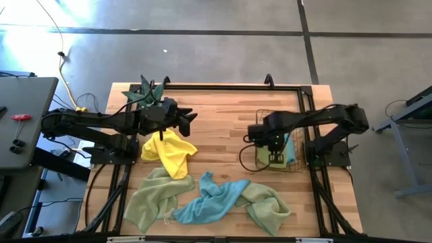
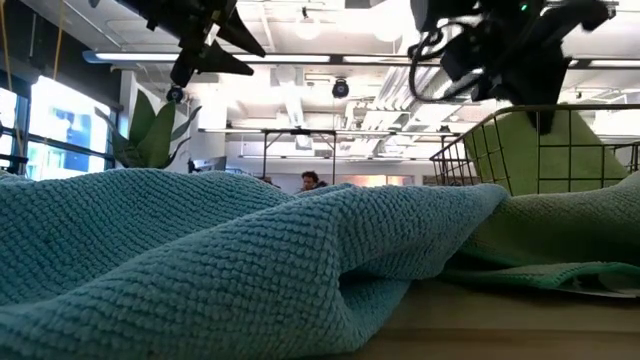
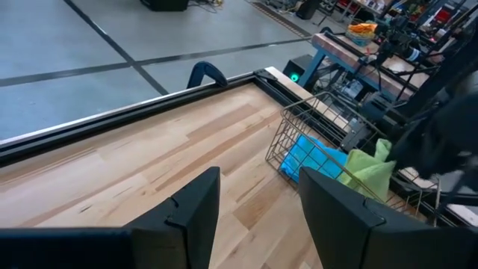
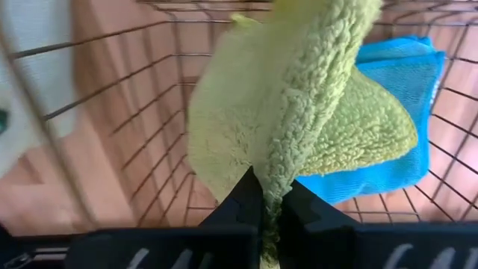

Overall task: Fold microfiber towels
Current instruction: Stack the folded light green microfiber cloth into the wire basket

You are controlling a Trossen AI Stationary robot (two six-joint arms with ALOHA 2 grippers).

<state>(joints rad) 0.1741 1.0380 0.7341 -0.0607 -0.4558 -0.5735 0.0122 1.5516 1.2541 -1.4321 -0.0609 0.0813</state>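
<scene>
Lime-green terry hangs pinched between the fingers of the right gripper (image 4: 270,200), which are pressed together on a fold of this green towel (image 4: 299,112) inside the copper wire basket (image 1: 262,115). The towel droops over a folded light blue towel (image 4: 403,112) lying on the basket floor. From above, the right arm reaches in from the right edge of the wooden surface (image 1: 223,115) and its gripper sits over the basket, near the surface's right side.

The left gripper (image 1: 191,118) hovers over the surface on the left side, beside the green potted plant (image 1: 148,91) at the back corner; its fingers (image 3: 190,217) are spread apart and hold nothing (bare wood shows between them in its wrist view).

Just in front of the left gripper, a yellow towel (image 1: 169,152) lies crumpled on the surface. Toward the front edge lie three more loose towels in a row: a pale green towel (image 1: 152,199) on the left, a second light blue one (image 1: 209,199) in the middle touching it, and another green one (image 1: 266,206) on the right, overlapping the blue one's end. In the low view this blue cloth fills the foreground, rumpled. A person is just visible far back in the room.
</scene>
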